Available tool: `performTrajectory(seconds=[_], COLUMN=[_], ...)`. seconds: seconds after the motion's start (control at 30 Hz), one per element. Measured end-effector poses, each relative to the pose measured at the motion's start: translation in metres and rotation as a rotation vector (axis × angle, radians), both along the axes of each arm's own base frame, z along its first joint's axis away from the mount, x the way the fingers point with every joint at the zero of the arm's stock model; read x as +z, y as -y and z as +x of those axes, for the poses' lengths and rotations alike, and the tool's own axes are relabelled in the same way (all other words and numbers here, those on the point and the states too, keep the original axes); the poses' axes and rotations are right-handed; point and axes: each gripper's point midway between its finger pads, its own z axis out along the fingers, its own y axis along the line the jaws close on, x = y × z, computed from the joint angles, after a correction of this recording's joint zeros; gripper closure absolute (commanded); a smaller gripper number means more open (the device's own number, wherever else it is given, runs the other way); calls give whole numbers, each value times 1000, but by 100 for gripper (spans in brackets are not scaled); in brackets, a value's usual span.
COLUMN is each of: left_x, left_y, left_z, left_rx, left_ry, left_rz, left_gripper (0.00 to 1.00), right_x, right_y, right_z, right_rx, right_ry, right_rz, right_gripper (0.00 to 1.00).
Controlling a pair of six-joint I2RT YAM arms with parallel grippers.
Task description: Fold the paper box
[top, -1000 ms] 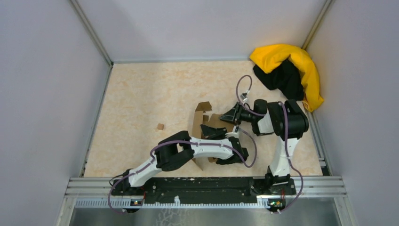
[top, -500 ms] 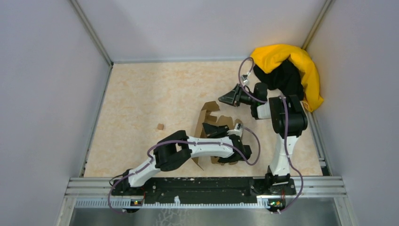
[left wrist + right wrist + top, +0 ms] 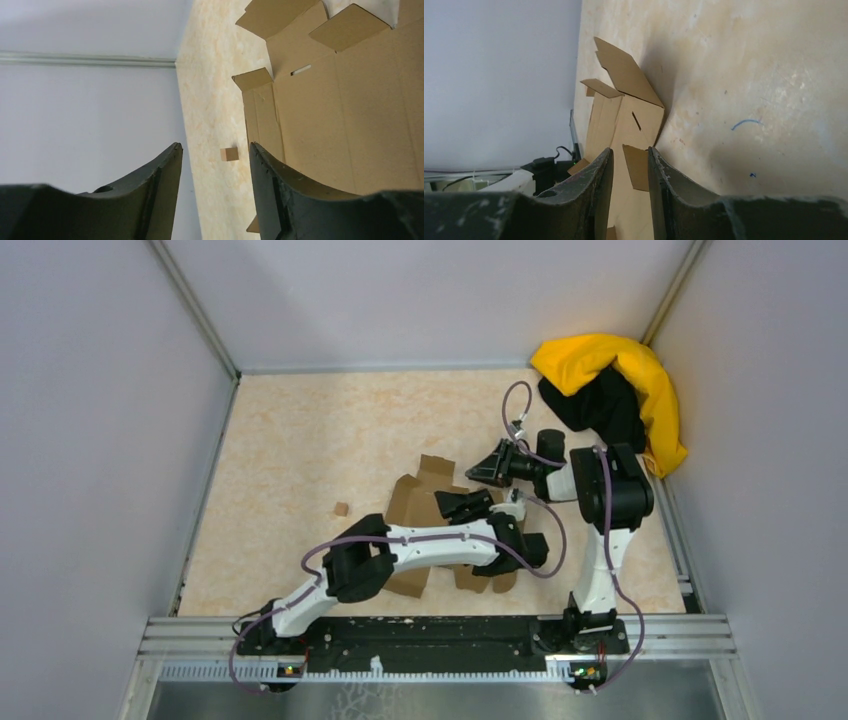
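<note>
I am hovering my left gripper [image 3: 450, 505] over the paper box [image 3: 408, 502], with my left forearm stretching across it from the near-left. The fingers [image 3: 155, 195] are standing well apart and gripping nothing. In the left wrist view, the table and the tiny cardboard scrap [image 3: 229, 154] are showing through the gap between them.

The paper box [image 3: 325, 115] is lying opened out and mostly flat on the mottled beige table [image 3: 320, 440], near the middle and a little toward the right. Its brown panels are spreading out on both sides of my left arm, and parts are peeking out under the arm at the near edge. A few of its flaps [image 3: 350, 25] are tilting up off the sheet, and a narrow slit [image 3: 301, 70] is showing in one panel.

I am holding my right gripper [image 3: 483, 470] low at the far-right side of the box, pointing left toward it. Its fingers [image 3: 589, 190] are sitting a little apart, with a clear gap between them. One small flap [image 3: 636, 167] is showing through that gap in the right wrist view. I cannot tell whether either finger is touching it.

The scrap [image 3: 341, 508] is resting on the table just left of the box, apart from it. A yellow-and-black cloth heap [image 3: 610, 390] is sitting in the far-right corner, well away from the cardboard.
</note>
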Motion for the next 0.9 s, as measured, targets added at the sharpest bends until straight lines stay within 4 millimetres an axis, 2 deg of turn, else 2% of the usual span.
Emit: performTrajectory(seconds=[0.03, 0.1, 0.2, 0.37, 0.43, 0.5, 0.63, 0.7, 0.77, 0.83, 0.9], left_x=[2, 7, 25, 63, 68, 60, 14, -16, -35, -45, -46], left_y=[-1, -6, -32, -110, -128, -126, -108, -112, -122, -131, -136], left_z=[1, 4, 20, 56, 64, 67, 62, 59, 58, 58, 61], left_rx=[8, 28, 84, 180, 188, 157, 102, 106, 123, 133, 126], left_ry=[-17, -59, -146, -203, -220, -268, -445, -542, -597, -633, -639], left_rz=[-23, -85, -287, -707, -831, -920, -1022, -1074, -1124, -1179, -1223], left_gripper=[29, 3, 1, 1, 1, 1, 1, 1, 1, 1, 3], right_x=[-3, -9, -10, -3, 2, 6, 9, 10, 13, 16, 16], right_y=[1, 2, 5, 12, 15, 19, 24, 26, 27, 29, 31], right_z=[-2, -6, -12, -17, -19, -23, -32, -37, -42, -44, -46], right_rx=[0, 2, 4, -1, -7, -15, -22, -22, -18, -19, -23], right_ry=[-8, -20, -25, 13, 32, 47, 58, 64, 72, 78, 77], right_rz=[-9, -30, -68, -152, -186, -217, -288, -323, -348, -366, -379], right_gripper=[69, 69, 68, 57, 51, 45, 34, 29, 29, 30, 32])
